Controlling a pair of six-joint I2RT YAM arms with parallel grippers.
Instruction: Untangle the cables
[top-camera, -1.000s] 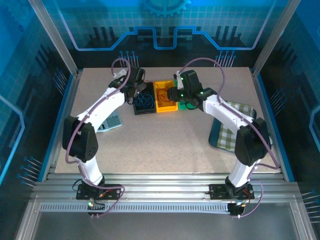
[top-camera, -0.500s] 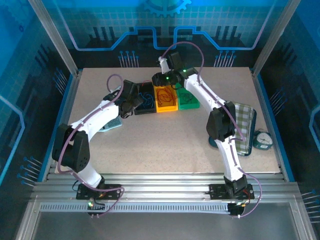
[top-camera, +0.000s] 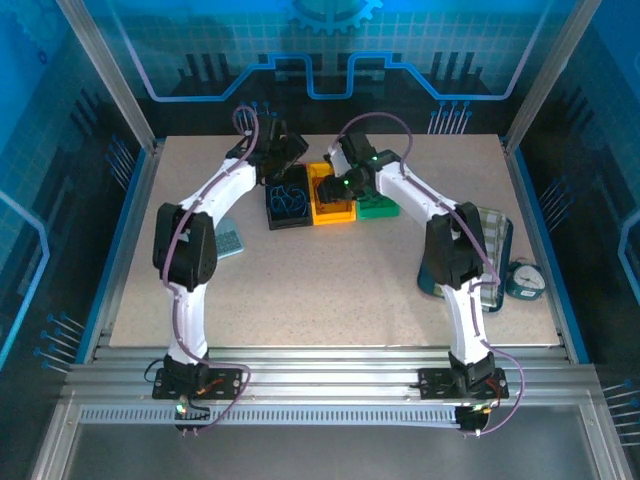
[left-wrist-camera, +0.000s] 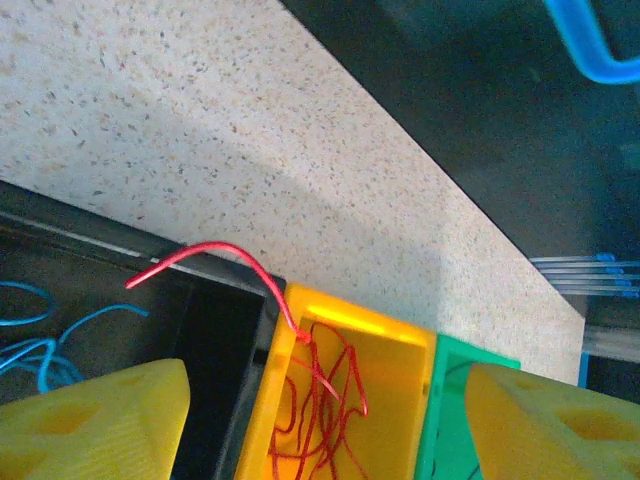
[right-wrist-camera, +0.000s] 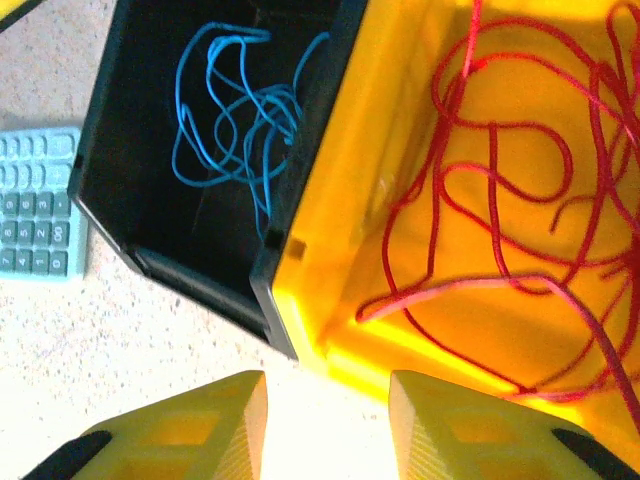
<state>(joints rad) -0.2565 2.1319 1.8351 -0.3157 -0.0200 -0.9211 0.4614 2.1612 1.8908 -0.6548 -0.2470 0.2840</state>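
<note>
Cables, top view: blue cable (top-camera: 290, 198) bunched in the black bin (top-camera: 272, 216). Red cable (top-camera: 328, 190) lies in the yellow bin (top-camera: 336, 214) at its 3 o'clock, with the green bin (top-camera: 380, 210) further along at 3 o'clock. The row sits toward 12 o'clock on the table (top-camera: 330, 290). My left pincer (top-camera: 288, 152) is at the black bin's 12 o'clock, my right pincer (top-camera: 325, 190) over the yellow bin.

Left wrist view: left pincer (left-wrist-camera: 328, 400) spread wide, holding nothing. Red cable (left-wrist-camera: 320, 400) is in the yellow bin (left-wrist-camera: 400, 345), one end arching toward 10 o'clock over the black bin (left-wrist-camera: 215, 340).

Right wrist view: right pincer (right-wrist-camera: 328, 400) narrowly parted, holding nothing. Blue cable (right-wrist-camera: 240, 110) lies in loose loops at 11 o'clock, red cable (right-wrist-camera: 500, 200) at 1 o'clock.
</note>
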